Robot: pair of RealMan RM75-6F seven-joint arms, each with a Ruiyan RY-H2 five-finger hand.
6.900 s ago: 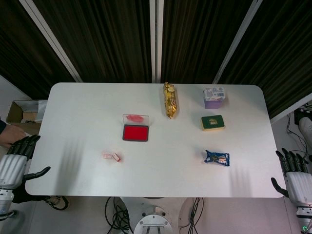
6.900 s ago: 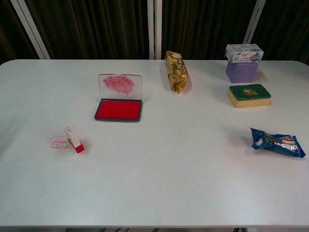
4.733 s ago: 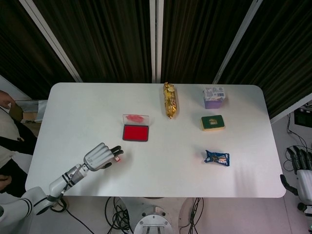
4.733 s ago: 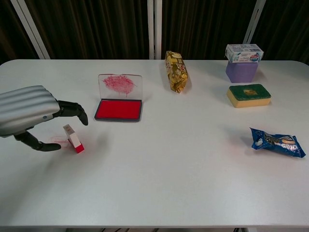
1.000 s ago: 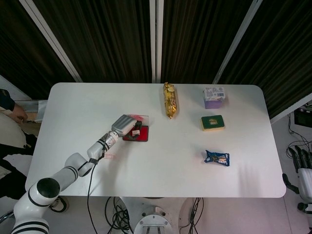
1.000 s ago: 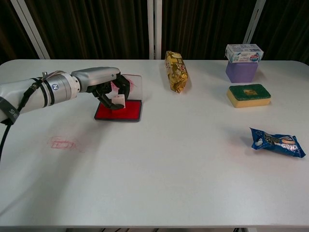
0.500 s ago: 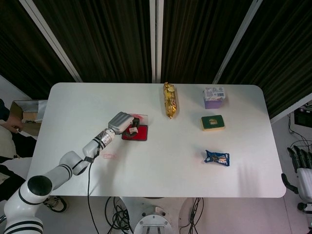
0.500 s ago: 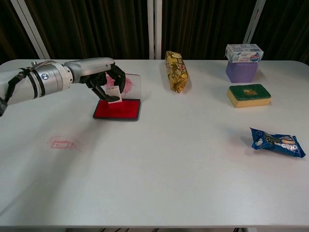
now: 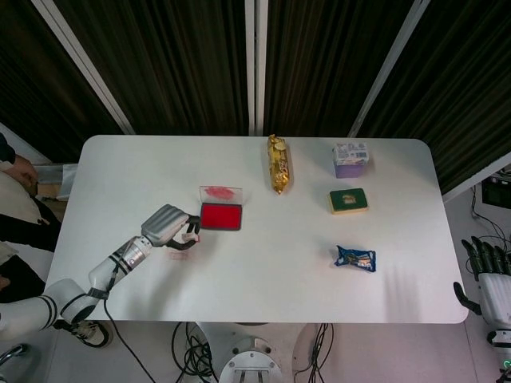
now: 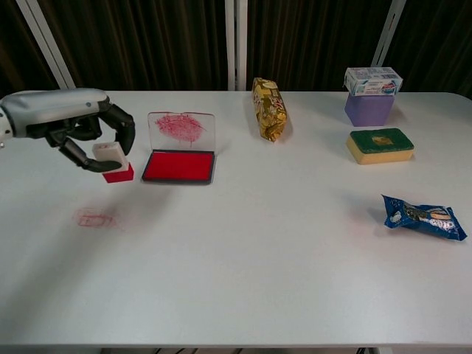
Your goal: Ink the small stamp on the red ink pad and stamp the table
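1. Moved off the pad since half a second ago: the small stamp (image 10: 114,162), which was over the red ink pad (image 10: 179,167), now sits to the pad's left, above bare table (image 10: 243,258). It is upright, white body on top and red base facing down. The base is held clear of the table.

2. Robot's left hand (image 10: 88,133) pinches the stamp's white body between thumb and curled fingers. In the head view the same hand (image 9: 169,227) sits just left of the pad, fingertips almost at its edge.

3. Closer to the robot than the stamp, a faint red rectangular print (image 10: 94,218) marks the table, near but apart from the stamp.

4. Ink pad lies open, its clear lid (image 10: 181,131) standing upright behind the red surface and smeared with red.

5. Judged from this, inking looks done and the stamping step is at hand: the stamp would next be pressed flat onto the table.

6. Robot's right hand (image 9: 485,275) hangs off the table's far right edge, fingers spread and holding nothing.

7. Further out, untouched: a yellow snack pack (image 10: 269,109), a green sponge (image 10: 380,144), a purple box (image 10: 369,108) with a small carton on top, and a blue wrapper (image 10: 423,217).
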